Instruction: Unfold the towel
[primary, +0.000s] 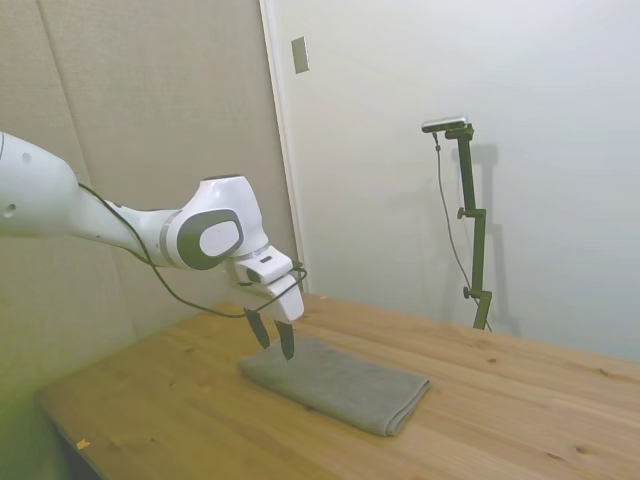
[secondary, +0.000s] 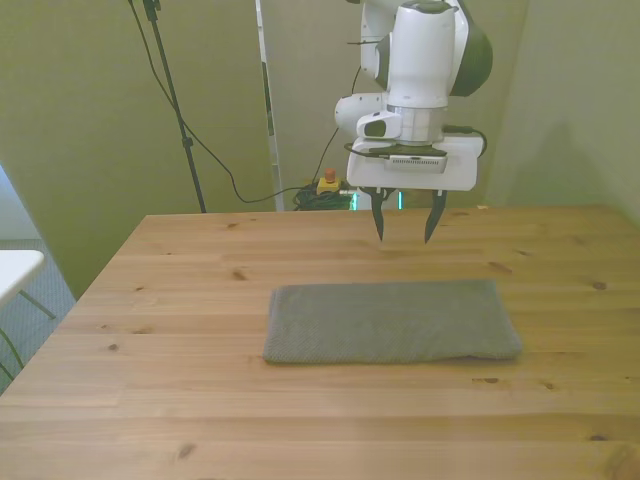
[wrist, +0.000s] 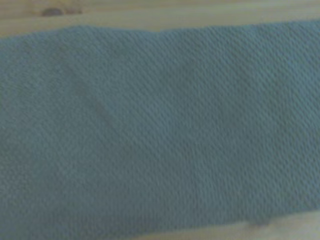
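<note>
Wooden table (secondary: 180, 400) under plain pale walls. Across the middle of the front view, lying flat and still folded: the towel (secondary: 390, 320), its long side running left to right. Just above its far edge, upper centre: the gripper (secondary: 404, 218), fingers spread, holding nothing, clear of the cloth.

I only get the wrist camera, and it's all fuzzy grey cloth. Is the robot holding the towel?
Observer: No. The gripper hangs above the table with its jaws open and nothing between them.
Operator: Is the towel still folded?
Observer: Yes. The towel lies flat as a long folded strip, with layered edges showing at one end.
Operator: Is the gripper right over it?
Observer: Over its edge: in the side view the tips hang just above the towel's end nearest the arm.
</note>
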